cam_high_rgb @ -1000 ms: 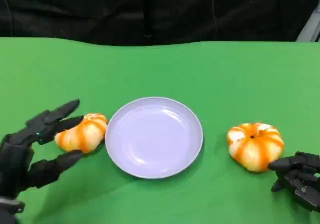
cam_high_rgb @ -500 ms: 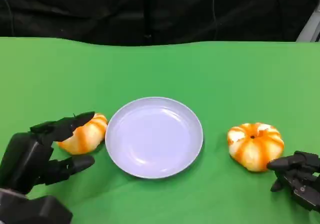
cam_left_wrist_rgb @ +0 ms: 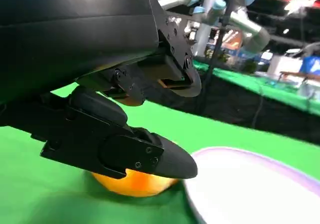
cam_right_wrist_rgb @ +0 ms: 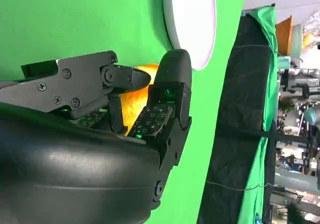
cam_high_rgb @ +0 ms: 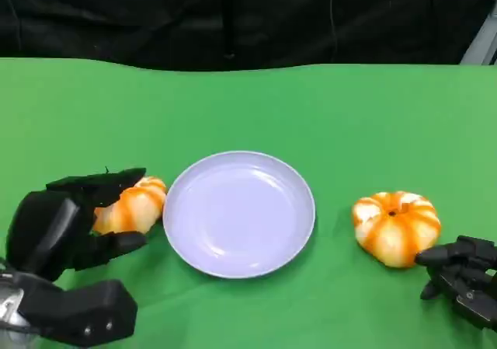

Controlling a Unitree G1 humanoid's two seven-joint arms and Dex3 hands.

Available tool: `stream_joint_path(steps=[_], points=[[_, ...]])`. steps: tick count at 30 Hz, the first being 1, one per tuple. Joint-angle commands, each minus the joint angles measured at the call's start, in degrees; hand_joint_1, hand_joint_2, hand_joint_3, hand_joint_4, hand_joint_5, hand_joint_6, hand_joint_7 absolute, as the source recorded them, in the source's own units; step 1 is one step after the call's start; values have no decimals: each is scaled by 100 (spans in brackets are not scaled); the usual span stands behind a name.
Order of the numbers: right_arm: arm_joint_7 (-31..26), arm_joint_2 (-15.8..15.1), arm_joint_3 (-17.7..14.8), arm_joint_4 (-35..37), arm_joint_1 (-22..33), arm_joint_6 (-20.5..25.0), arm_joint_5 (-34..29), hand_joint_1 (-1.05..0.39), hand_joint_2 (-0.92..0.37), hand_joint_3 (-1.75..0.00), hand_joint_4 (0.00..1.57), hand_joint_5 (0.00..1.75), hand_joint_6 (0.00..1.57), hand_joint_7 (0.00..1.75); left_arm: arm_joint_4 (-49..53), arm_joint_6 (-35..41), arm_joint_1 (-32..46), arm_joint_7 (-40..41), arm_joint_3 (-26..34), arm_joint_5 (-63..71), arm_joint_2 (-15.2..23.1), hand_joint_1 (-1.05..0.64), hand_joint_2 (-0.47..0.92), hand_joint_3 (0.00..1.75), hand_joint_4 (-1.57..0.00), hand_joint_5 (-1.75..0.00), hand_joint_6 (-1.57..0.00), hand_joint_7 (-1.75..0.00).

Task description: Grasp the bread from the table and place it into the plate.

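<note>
Left hand (cam_high_rgb: 66, 225) low on the green table (cam_high_rgb: 248, 108), fingers (cam_high_rgb: 101, 184) spread around the near bread roll (cam_high_rgb: 130, 207) — one set over its top, another finger under its near side, closing in but not plainly gripping; contact cannot be told from the head view. From the left wrist view, same orange roll (cam_left_wrist_rgb: 131, 182) sitting on the cloth just below a black finger (cam_left_wrist_rgb: 125, 151), still down on the table. Just beyond the fingertips, toward the middle, the pale lilac plate (cam_high_rgb: 239, 213) — rim almost touching the roll, nothing in it. Further right, well apart from the left hand, a second, rounder orange-striped bread (cam_high_rgb: 396, 226) on the table beside the plate. Right hand (cam_high_rgb: 463, 275) just past that bread, at its near right side, fingers curled in and holding nothing; right wrist view shows the bread (cam_right_wrist_rgb: 134, 97) just ahead of the bent fingers (cam_right_wrist_rgb: 155, 116), apart from them.
</note>
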Motion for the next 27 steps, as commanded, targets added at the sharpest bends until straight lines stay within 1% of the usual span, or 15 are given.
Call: stream_joint_path(steps=[1, 5, 9, 13, 19, 25, 27], points=[[16, -69, -40, 2, -23, -61, 82, 0, -92, -39, 76, 138, 98, 64, 171, 114, -192, 84, -218, -135, 150, -80, 92, 18, -66, 0, -66, -1], [-23, -56, -42, -23, -8, -58, 73, -2, -92, -38, 77, 138, 98, 65, 357, 432, -374, -312, -397, -276, 87, -81, 92, 19, -62, 0, -63, 0], [-72, -60, -27, -58, 11, -30, 44, -3, -92, -37, 77, 137, 98, 65, 417, 576, -432, -485, -542, -397, 76, -81, 92, 22, -60, 0, -62, 0], [-44, -77, -36, -14, 3, -107, 52, -2, -92, -37, 77, 137, 97, 65, 521, 772, -509, -865, -637, -551, 18, -81, 92, 26, -56, 0, -58, 0], [-86, -68, -26, -73, 36, -48, 43, -2, -92, -37, 78, 136, 97, 66, 779, 855, -644, -1072, -800, -664, -40, -81, 92, 31, -56, -1, -57, 0], [-90, -68, -21, -84, 40, -34, 48, -2, -92, -37, 78, 136, 97, 65, 851, 840, -687, -1047, -900, -748, -30, -81, 92, 33, -57, 0, -57, 0], [-51, -73, -30, -63, 35, -81, 68, -1, -92, -37, 77, 135, 97, 65, 1017, 937, -777, -1165, -969, -769, -108, -82, 92, 34, -56, 0, -57, 0]])
